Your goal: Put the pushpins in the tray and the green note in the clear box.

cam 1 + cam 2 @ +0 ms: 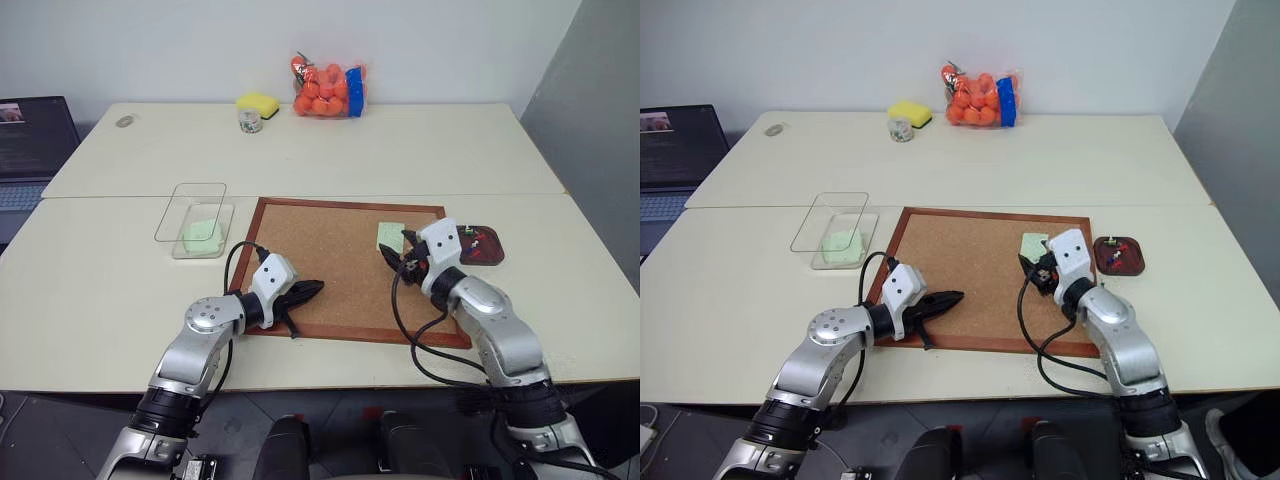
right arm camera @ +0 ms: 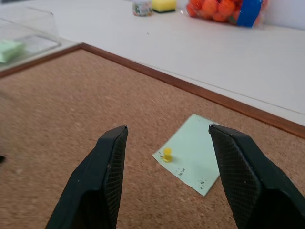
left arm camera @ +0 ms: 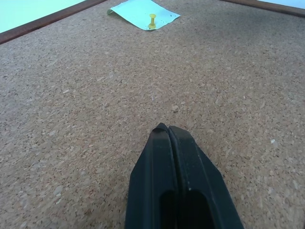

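Right gripper (image 2: 167, 179): fingers spread apart and empty, poised low over the corkboard (image 1: 330, 270) near its far right corner, with the green note (image 2: 193, 152) lying between and just beyond the fingertips. Left gripper (image 3: 169, 131): fingers pressed together, holding nothing, its tip hovering close above the bare cork near the board's near left edge, pointing toward the right.

Green note: flat on the corkboard at the far right corner, fastened by a single yellow pushpin (image 2: 167, 153) standing upright near one end; small pinholes mark the paper beside it.

Tray (image 1: 1119, 254): dark reddish-brown dish on the table just right of the corkboard's far right corner, holding several small pushpins (image 1: 1115, 256) with coloured heads; their exact number cannot be told.

Clear box (image 1: 197, 222): on the table just left of the corkboard's far left corner, with a mint-green pad (image 1: 203, 235) lying inside its nearer part.

Background, far side of the table (image 1: 300, 150): a yellow sponge (image 1: 257, 103), a small jar (image 1: 249, 120) just in front of it, and a bag of orange balls (image 1: 328, 90) against the wall. A laptop (image 1: 30, 145) stands at the far left.
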`<state>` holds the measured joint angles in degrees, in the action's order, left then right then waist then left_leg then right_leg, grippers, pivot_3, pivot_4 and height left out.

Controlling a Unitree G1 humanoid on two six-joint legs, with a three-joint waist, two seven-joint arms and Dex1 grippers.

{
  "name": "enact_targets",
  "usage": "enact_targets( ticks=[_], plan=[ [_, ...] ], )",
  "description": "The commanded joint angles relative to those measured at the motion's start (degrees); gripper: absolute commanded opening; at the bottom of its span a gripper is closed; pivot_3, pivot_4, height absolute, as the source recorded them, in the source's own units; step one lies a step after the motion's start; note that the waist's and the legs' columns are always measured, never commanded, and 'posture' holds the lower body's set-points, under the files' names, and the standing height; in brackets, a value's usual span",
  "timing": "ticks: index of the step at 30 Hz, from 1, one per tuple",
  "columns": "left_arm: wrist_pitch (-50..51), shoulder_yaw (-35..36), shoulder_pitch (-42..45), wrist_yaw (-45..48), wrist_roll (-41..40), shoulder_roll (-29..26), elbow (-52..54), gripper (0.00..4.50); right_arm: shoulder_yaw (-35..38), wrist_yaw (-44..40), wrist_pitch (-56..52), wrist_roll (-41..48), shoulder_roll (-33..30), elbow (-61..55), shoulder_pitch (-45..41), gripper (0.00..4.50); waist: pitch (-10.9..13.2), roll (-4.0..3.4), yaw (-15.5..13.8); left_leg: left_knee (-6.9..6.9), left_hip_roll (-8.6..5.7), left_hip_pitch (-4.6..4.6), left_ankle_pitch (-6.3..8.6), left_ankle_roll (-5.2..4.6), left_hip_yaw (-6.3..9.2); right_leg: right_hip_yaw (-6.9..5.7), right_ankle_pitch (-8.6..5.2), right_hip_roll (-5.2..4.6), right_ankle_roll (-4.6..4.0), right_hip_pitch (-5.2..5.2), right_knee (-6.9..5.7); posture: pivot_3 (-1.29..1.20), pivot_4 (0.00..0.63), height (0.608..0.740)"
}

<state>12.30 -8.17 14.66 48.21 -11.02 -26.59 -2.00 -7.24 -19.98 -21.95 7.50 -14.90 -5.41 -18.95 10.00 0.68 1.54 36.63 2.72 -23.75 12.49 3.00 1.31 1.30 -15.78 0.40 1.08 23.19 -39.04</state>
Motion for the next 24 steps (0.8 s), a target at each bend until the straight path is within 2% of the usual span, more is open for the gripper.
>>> enact_targets(
  ticks=[1,10,16,21,24],
  plan=[
    [1.45,-1.09,-0.63,0.28,0.97,-0.48,-0.46,0.0,-0.52,0.0,3.62,-1.53,1.4,3.55,-3.22,2.86,0.0,0.0,0.01,0.0,0.0,0.0,0.0,0.0,0.0,0.0,0.0,0.0,0.0,0.0,0.0,0.0,0.15,0.74],
    [2.05,-0.97,-0.7,0.2,0.84,-0.71,0.37,0.0,-1.09,0.31,5.24,-3.8,3.47,12.89,-7.37,2.86,0.0,0.0,0.02,0.0,0.0,-0.01,0.0,0.0,0.0,0.0,0.0,0.0,0.0,0.0,0.0,0.0,0.15,0.74],
    [2.36,-0.84,-0.9,0.05,0.76,-0.71,0.79,0.0,-0.24,0.29,5.05,-4.12,3.88,14.67,-7.7,2.86,0.0,0.0,0.05,0.0,0.0,-0.01,0.0,0.0,0.0,0.01,0.01,0.0,0.0,0.01,-0.01,0.0,0.15,0.74],
    [2.5,-0.84,-1.23,0.04,0.71,-0.75,1.25,0.0,-0.1,-0.14,4.82,-4.03,3.92,14.15,-7.01,2.12,0.0,0.0,0.09,0.0,0.01,-0.01,0.0,0.0,-0.01,0.02,0.01,0.0,0.0,0.01,-0.01,0.0,0.15,0.74],
    [2.53,-0.83,-1.33,0.08,0.72,-0.78,1.41,0.0,-0.1,-0.3,4.68,-3.92,3.98,13.8,-6.75,1.51,0.0,0.0,0.1,-0.01,0.01,-0.01,0.0,0.0,0.0,0.01,0.0,0.0,0.0,0.01,-0.01,0.0,0.15,0.74]
  ],
)
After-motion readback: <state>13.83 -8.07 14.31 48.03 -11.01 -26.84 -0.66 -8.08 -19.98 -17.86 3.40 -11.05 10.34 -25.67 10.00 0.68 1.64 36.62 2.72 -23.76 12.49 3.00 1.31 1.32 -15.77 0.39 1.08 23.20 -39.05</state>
